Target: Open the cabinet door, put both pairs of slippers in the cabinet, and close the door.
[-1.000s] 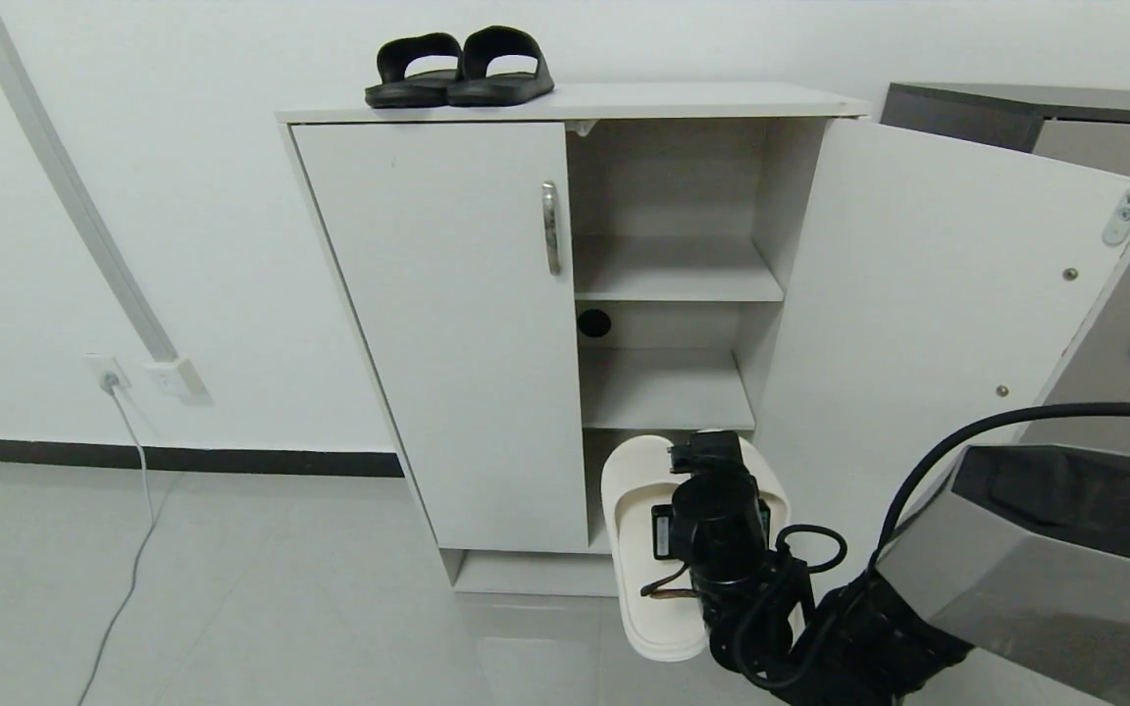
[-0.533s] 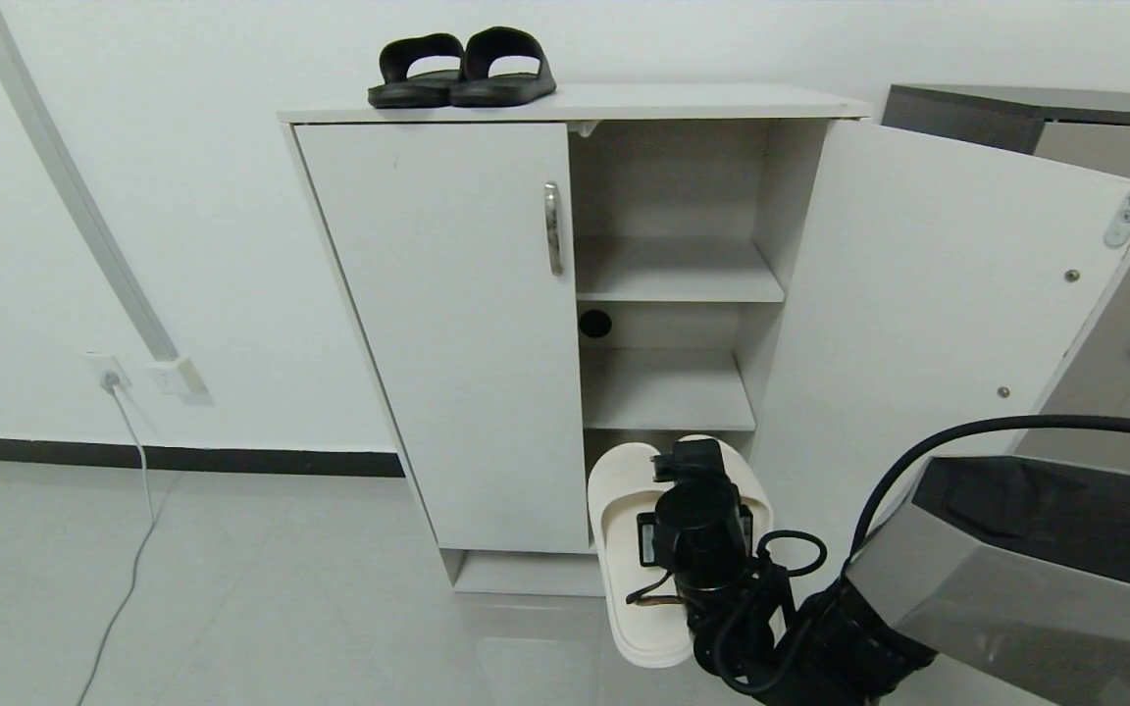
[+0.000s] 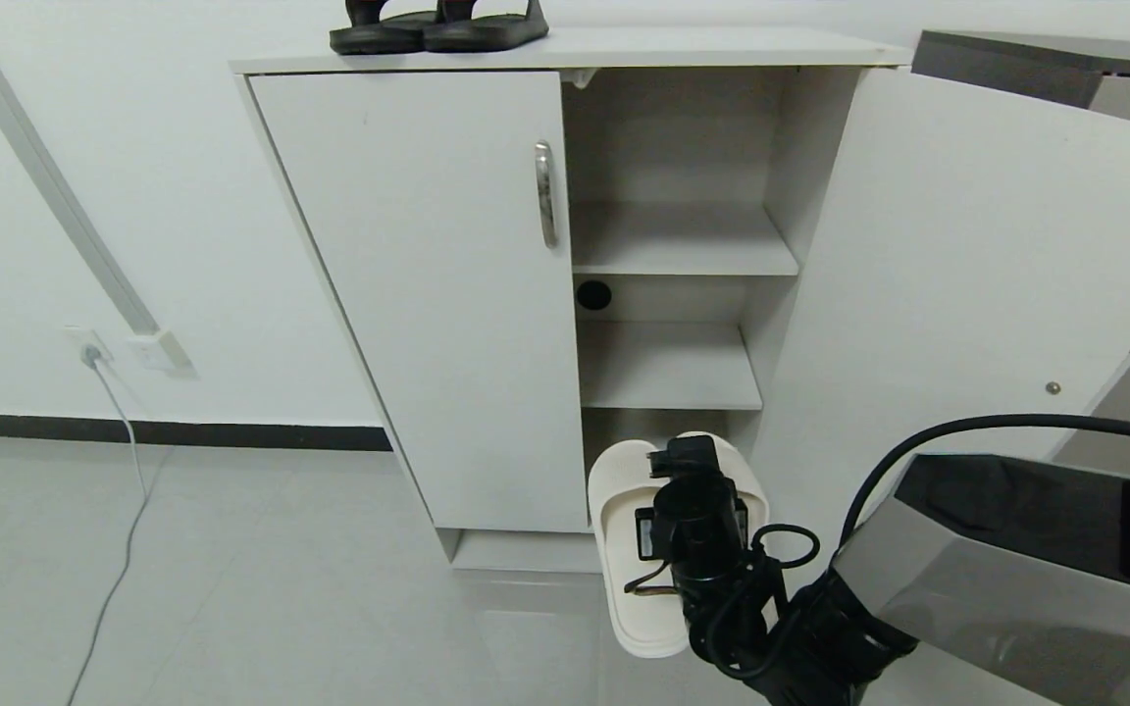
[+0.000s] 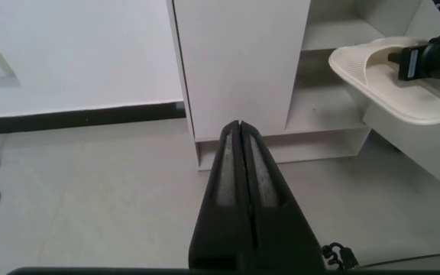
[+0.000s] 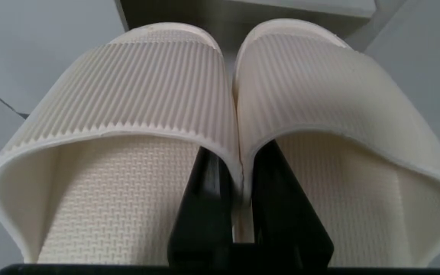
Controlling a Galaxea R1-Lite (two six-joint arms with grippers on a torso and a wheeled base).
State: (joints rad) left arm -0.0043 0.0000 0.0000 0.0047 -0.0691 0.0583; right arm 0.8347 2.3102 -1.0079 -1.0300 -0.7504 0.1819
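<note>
The right gripper (image 3: 685,459) pinches the white slippers (image 3: 624,510) by their adjoining straps, just before the cabinet's (image 3: 565,44) open bottom bay. Stowing the first pair seems in hand; next they need sliding in level, then releasing. The black slippers (image 3: 437,25) sit on top. The left gripper (image 4: 239,176) is pressed together.

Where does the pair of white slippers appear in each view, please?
Head view: white slippers low centre, before the open cabinet.
Left wrist view: white slippers beside the cabinet shelves, beyond the left gripper.
Right wrist view: white slippers close up, clamped in the right gripper.
Shared landmark: the cabinet.
</note>
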